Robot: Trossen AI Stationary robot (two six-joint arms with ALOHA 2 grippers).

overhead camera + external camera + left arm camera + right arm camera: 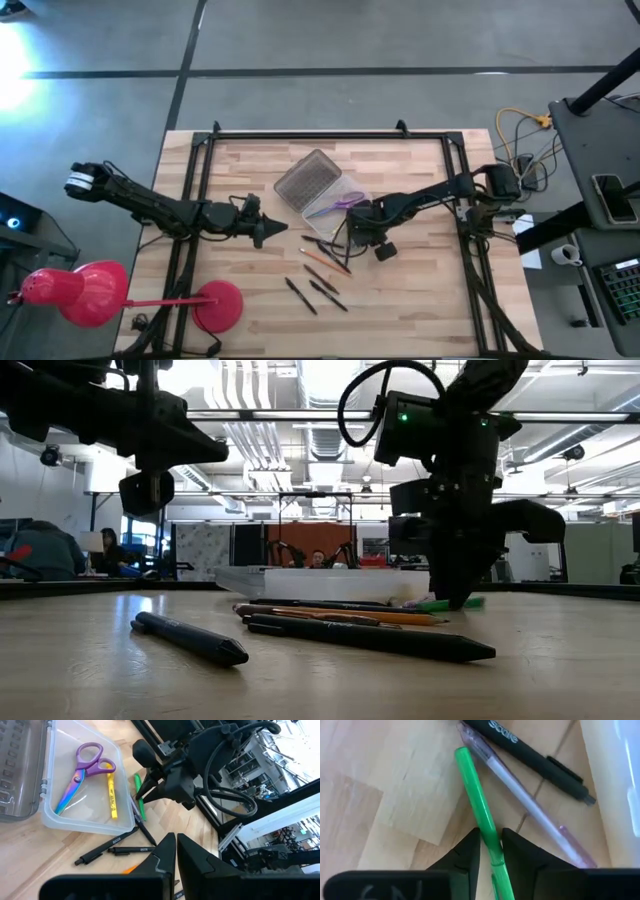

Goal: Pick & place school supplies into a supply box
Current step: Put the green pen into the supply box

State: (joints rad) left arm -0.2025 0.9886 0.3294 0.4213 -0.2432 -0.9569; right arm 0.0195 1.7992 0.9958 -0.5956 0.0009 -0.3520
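The clear supply box (335,205) lies open with its grey dimpled lid (308,178) hinged back. Purple scissors (82,772) and a yellow marker (111,790) lie in its tray (65,820). A green pen (470,780) lies on the table beside the box's near right corner, next to a purple pen (520,795) and a black pen (530,755). My right gripper (350,228) points down and is shut on the green pen, which also shows in the left wrist view (138,795). My left gripper (272,228) is shut and empty, left of the pens. My right gripper pinches the green pen's shaft (489,837) between its two fingers, partway along its length. The fingers come from above, pointing down, and lie across the pen. In the low view the pen (455,602) lies level at table height by the fingertips.
An orange pencil and black pens (325,255) lie near the box. Two more black pens (300,295) (327,293) lie toward the near edge, with bare wood around them. A red lamp-like object (90,290) stands at the near left corner. A black frame (320,135) borders the table.
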